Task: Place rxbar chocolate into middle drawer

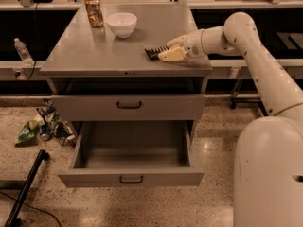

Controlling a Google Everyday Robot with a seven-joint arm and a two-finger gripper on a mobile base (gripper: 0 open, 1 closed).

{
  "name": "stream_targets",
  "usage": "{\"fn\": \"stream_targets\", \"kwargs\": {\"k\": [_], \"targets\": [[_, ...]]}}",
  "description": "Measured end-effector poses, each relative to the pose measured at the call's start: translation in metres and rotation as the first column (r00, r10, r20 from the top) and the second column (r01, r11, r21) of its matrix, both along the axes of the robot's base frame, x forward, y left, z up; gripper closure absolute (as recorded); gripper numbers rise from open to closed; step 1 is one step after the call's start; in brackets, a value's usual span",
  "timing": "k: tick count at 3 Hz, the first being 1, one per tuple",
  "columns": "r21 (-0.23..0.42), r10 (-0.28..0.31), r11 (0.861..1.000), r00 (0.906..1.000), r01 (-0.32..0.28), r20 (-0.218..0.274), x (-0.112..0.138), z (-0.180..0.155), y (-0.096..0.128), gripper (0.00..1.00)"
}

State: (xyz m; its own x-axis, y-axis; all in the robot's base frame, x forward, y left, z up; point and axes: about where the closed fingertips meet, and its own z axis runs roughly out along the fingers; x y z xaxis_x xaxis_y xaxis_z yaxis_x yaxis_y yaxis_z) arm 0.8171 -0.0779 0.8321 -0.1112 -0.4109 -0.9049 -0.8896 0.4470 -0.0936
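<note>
Premises: a robot test lab or workroom, not a home. Evidence follows. A plain grey metal bench cabinet (85,56) with flat drawer fronts stands alone on a speckled terrazzo floor (218,141). Long pale work counters (236,4) with dark bays beneath run behind its rear edge and past both sides. A white-shelled robot arm (255,56) reaches in over the bench's right edge, its cream two-finger gripper (164,50) low over the top near the front right corner. Crumpled snack packets (28,131) lie on the floor off the bench's front left corner, near a black stand leg (26,188).
</note>
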Motion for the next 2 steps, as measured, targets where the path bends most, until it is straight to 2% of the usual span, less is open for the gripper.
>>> {"fn": "stream_targets", "kwargs": {"k": [1,2], "targets": [[-0.018,0.008,1.000,0.9999,-0.008,0.007,0.000,-0.002,0.003,0.62],[-0.039,0.052,0.998,0.9979,-0.051,0.038,-0.008,0.011,0.006,0.90]]}}
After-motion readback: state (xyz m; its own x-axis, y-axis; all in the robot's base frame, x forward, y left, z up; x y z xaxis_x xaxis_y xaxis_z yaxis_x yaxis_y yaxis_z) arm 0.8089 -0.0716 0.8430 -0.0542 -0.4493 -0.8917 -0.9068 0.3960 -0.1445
